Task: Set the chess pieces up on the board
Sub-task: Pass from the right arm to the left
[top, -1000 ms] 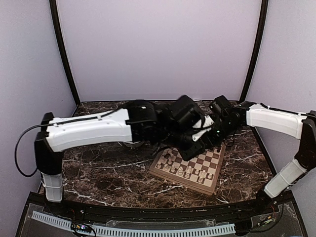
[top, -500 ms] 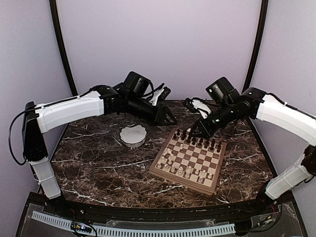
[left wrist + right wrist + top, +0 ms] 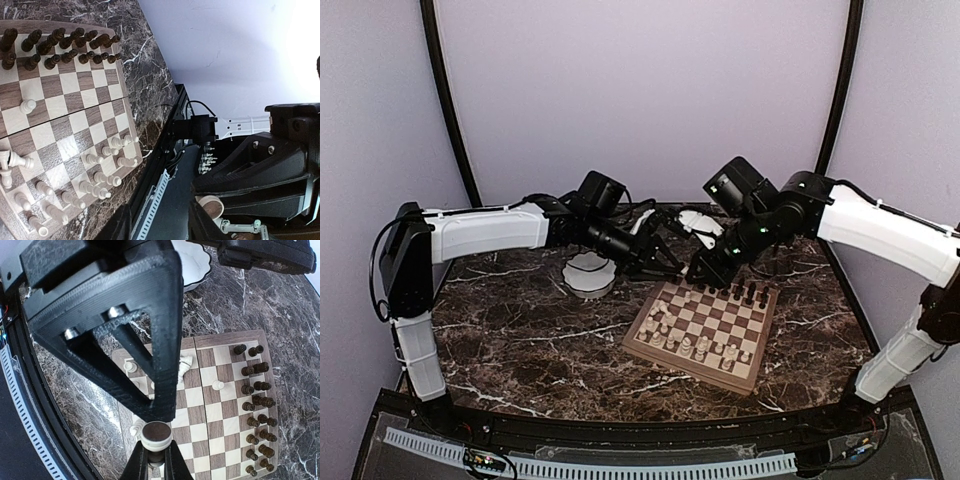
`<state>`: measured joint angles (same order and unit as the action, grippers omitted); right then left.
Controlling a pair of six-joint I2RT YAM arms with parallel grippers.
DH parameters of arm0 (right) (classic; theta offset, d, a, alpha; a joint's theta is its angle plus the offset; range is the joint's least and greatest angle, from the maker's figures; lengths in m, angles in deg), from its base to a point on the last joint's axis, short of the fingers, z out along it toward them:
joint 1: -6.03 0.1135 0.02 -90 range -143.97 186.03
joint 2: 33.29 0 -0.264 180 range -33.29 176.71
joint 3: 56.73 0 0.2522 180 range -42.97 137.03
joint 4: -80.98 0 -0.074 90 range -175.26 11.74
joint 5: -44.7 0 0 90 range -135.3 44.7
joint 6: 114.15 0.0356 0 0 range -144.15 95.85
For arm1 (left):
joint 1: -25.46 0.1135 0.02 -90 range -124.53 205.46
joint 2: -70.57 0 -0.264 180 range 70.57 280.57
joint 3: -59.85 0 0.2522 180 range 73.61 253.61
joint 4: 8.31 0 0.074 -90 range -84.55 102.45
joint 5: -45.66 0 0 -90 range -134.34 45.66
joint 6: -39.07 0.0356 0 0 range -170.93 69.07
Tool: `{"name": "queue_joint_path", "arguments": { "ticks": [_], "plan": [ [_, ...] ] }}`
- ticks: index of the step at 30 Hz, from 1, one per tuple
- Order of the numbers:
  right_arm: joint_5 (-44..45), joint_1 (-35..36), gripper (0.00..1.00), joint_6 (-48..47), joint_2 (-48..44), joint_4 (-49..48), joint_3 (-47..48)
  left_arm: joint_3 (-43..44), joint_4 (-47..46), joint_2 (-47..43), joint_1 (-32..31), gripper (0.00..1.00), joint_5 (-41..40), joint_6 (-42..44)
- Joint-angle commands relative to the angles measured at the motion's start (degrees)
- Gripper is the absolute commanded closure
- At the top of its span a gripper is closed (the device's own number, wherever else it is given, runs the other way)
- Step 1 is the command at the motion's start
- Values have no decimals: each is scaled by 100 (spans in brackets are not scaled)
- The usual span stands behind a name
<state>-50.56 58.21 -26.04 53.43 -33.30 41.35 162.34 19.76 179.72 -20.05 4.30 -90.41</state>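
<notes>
The board [image 3: 690,368] lies right of centre, with dark pieces [image 3: 740,292] along its far rows and pale pieces [image 3: 695,345] along its near rows. My right gripper [image 3: 703,272] hovers over the board's far left corner, shut on a pale piece [image 3: 156,437] whose dark round base shows. My left gripper [image 3: 665,265] is open and empty, close beside it. In the left wrist view that piece [image 3: 210,207] sits just beside my open left gripper [image 3: 155,227]. On the board [image 3: 230,335] one pale piece [image 3: 185,365] lies toppled and a lone pale pawn [image 3: 218,385] stands mid-board.
A white scalloped bowl [image 3: 588,275] stands left of the board, under the left arm, and shows in the right wrist view [image 3: 197,265]. The left gripper's black finger [image 3: 150,340] fills much of the right wrist view. Dark marble table around the board [image 3: 127,105].
A second ago both arms were over the board. They then lifted apart. Now both grippers have come close together above the board's far left corner.
</notes>
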Motion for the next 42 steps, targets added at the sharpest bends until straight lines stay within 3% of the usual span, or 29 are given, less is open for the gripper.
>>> {"name": "queue_joint_path", "arguments": {
  "ticks": [1,17,37,42],
  "plan": [
    [148,109,94,-48,97,56,103,-296,-705,-462,107,59,449,-415],
    [222,207,94,-113,279,-109,281,-611,-1351,-424,105,62,772,-892],
    [385,213,93,187,344,-558,444,-487,-1730,-137,107,89,1155,-1142],
    [421,189,85,303,103,-439,483,-556,-2133,-242,363,93,1107,-1480]
  ]
}}
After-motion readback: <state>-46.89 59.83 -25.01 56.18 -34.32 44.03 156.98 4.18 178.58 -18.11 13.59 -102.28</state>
